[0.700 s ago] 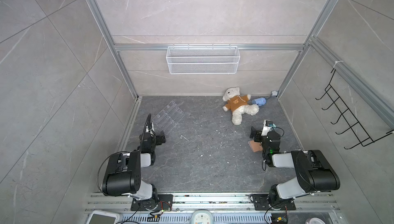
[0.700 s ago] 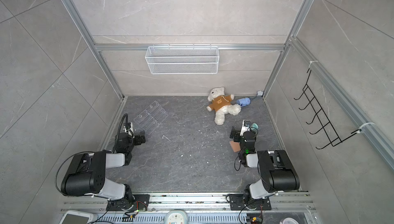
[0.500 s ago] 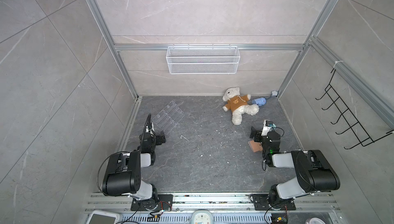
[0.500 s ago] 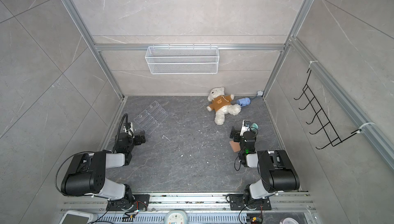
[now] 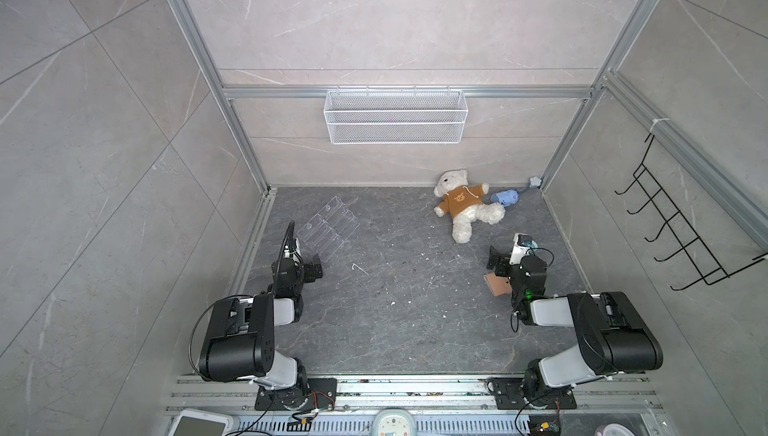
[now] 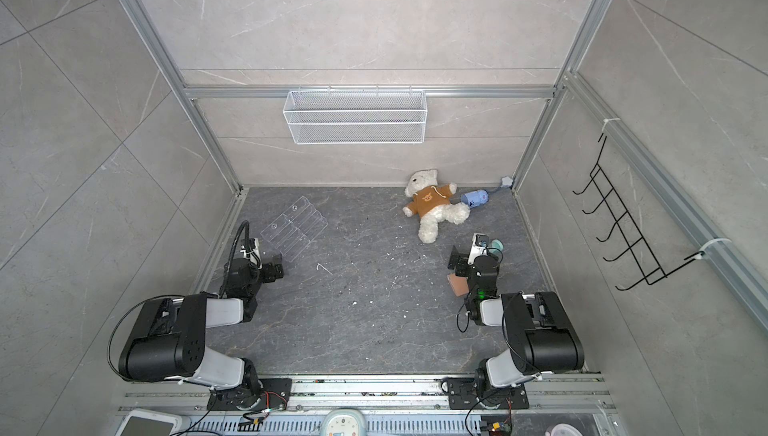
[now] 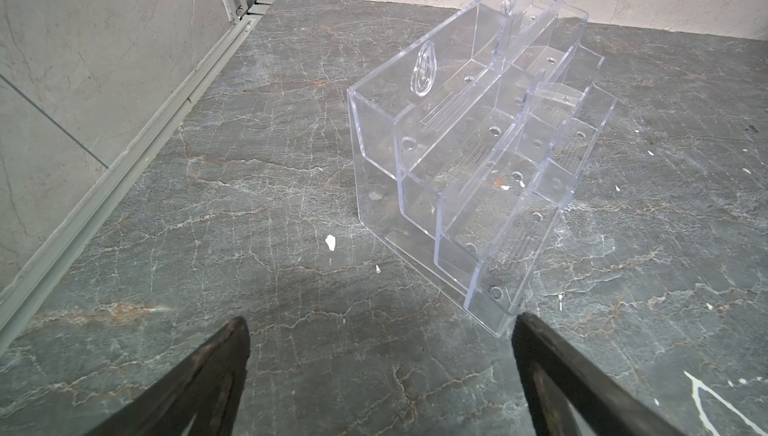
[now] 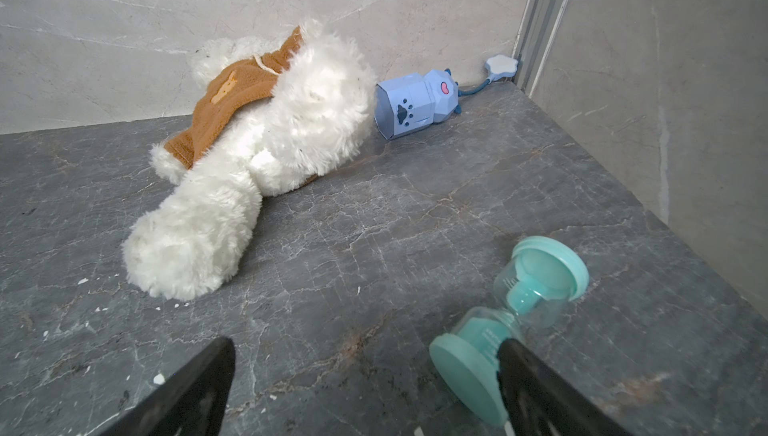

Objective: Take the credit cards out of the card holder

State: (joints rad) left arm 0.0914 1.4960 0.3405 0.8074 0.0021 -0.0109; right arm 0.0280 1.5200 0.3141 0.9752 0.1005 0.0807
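The card holder (image 5: 497, 284) (image 6: 458, 285) is a flat tan-brown piece lying on the dark stone floor, partly covered by my right wrist. It shows in both top views only. The credit cards are out of view. My right gripper (image 5: 505, 254) (image 8: 365, 342) is open and empty, just past the card holder toward the back wall, its fingers pointing at the teddy bear. My left gripper (image 5: 312, 270) (image 7: 380, 322) is open and empty at the far left, low over the floor, with one fingertip (image 7: 524, 322) close to a corner of the clear acrylic rack (image 7: 478, 155).
A white teddy bear in a brown jumper (image 5: 463, 205) (image 8: 270, 135) and a blue toy (image 8: 415, 106) lie near the back right corner. A teal hourglass (image 8: 519, 309) lies beside my right finger. A white wire basket (image 5: 395, 116) hangs on the back wall and black hooks (image 5: 681, 238) on the right wall.
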